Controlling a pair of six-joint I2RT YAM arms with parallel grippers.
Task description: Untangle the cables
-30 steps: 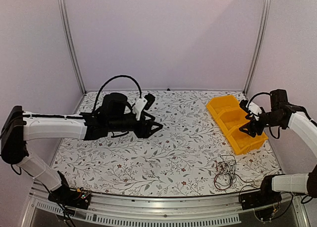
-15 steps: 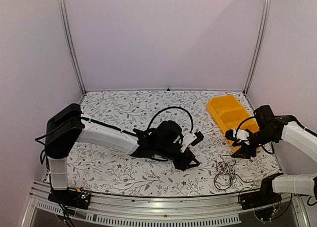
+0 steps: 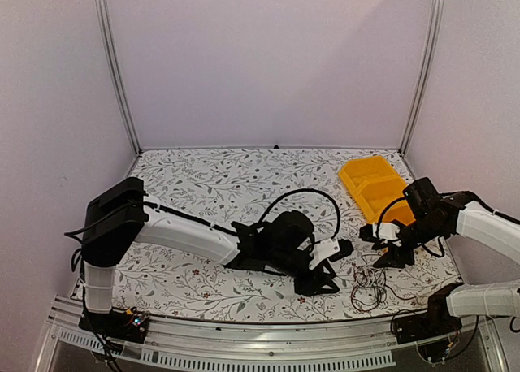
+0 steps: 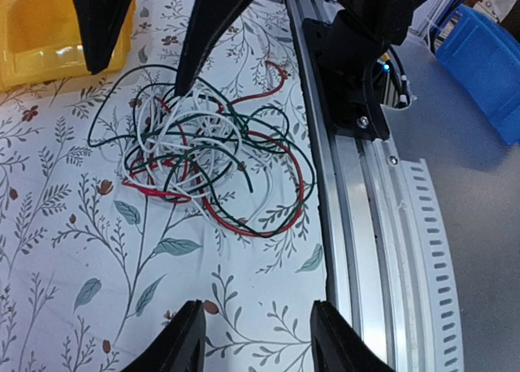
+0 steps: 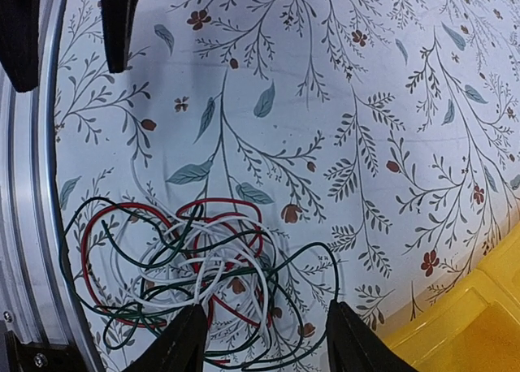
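Note:
The cables (image 3: 370, 281) are a tangled pile of thin red, white and dark wires on the floral table near the front right edge. They show in the left wrist view (image 4: 203, 157) and in the right wrist view (image 5: 195, 266). My left gripper (image 3: 333, 267) is open and empty, just left of the pile, and its jaws (image 4: 258, 339) stand apart over bare table. My right gripper (image 3: 379, 246) is open and empty, just above and behind the pile. In its wrist view (image 5: 264, 343) the wires lie between its fingertips, and I cannot tell whether they touch.
A yellow bin (image 3: 375, 187) stands at the back right and shows in the wrist views (image 4: 41, 31) (image 5: 479, 323). The aluminium front rail (image 4: 366, 226) runs right beside the pile. The right arm's base (image 4: 366, 63) sits on it. A blue bin (image 4: 487, 71) lies off the table.
My left arm swung from the table's middle to the right and toward the near edge, up to the pile. My right gripper came down from the yellow bin toward the pile.

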